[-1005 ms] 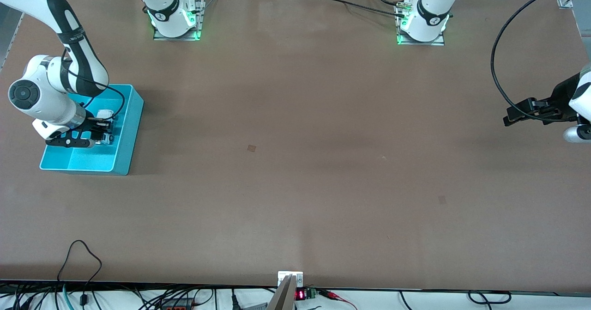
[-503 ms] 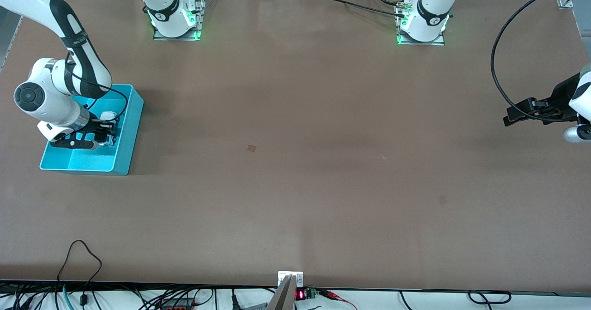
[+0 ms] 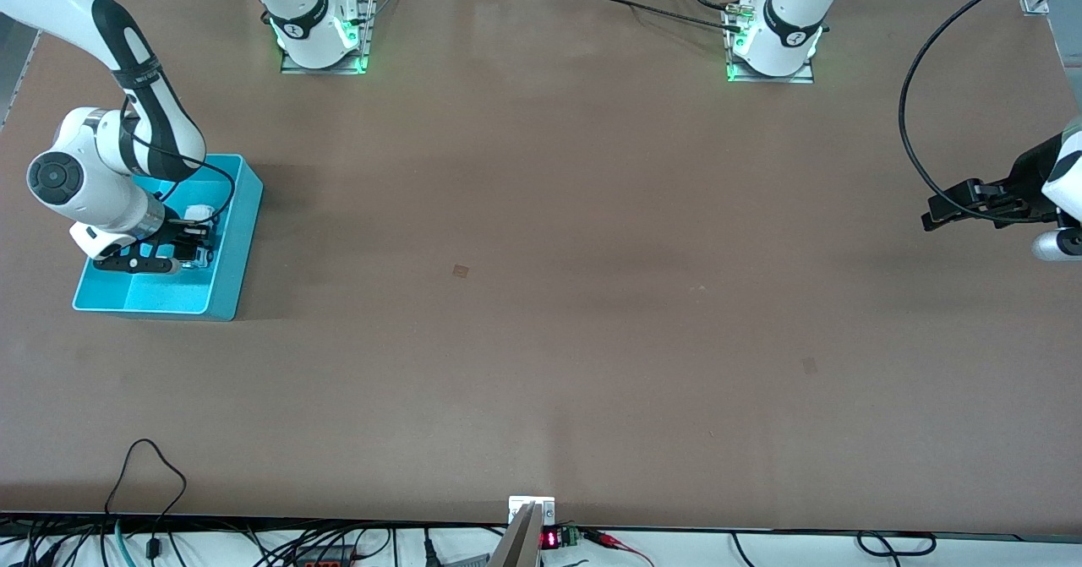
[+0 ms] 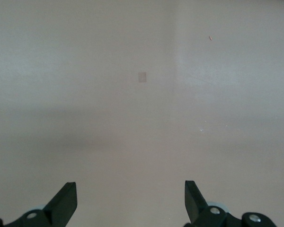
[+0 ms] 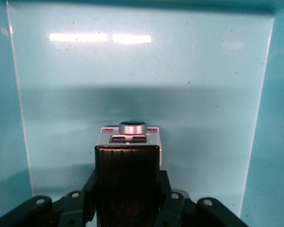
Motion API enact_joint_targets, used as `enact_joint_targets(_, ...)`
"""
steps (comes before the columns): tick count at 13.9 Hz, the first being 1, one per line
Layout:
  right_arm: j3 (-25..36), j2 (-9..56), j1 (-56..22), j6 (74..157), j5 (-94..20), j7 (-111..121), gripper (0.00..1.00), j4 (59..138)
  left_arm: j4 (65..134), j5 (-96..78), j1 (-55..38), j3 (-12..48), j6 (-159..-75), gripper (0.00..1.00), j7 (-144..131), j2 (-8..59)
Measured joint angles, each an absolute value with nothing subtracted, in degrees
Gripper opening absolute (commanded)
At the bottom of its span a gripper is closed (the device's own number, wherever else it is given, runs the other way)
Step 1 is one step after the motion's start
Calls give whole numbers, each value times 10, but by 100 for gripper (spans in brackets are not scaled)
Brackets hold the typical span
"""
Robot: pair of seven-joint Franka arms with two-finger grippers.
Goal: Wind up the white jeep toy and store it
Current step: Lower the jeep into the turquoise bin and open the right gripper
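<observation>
Two grippers show, and only one is at work. The right gripper is down inside the turquoise bin at the right arm's end of the table, its fingers drawn close around the white jeep toy; in the right wrist view the fingers hide the contact, so the grip looks closed on the toy, though it may be just starting to loosen. The toy sits low in the bin, at or just above its floor. The left gripper waits with its jaws spread wide and empty over bare table at the left arm's end. By the look of things, storing is nearly done: what remains is letting go and lifting clear. Whether the toy was wound cannot be told.
</observation>
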State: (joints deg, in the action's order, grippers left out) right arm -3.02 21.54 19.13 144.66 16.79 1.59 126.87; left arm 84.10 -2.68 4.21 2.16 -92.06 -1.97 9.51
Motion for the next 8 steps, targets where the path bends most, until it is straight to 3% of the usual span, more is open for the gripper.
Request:
enact_joint_targets(2,-30,217,191,1447,168,16,100,1269,841,-27,42,22,-921,100,-20,95)
enact_joint_targets(8,-32,216,191,1448,168,16,100,1266,841,-27,42,22,-921,100,-20,95)
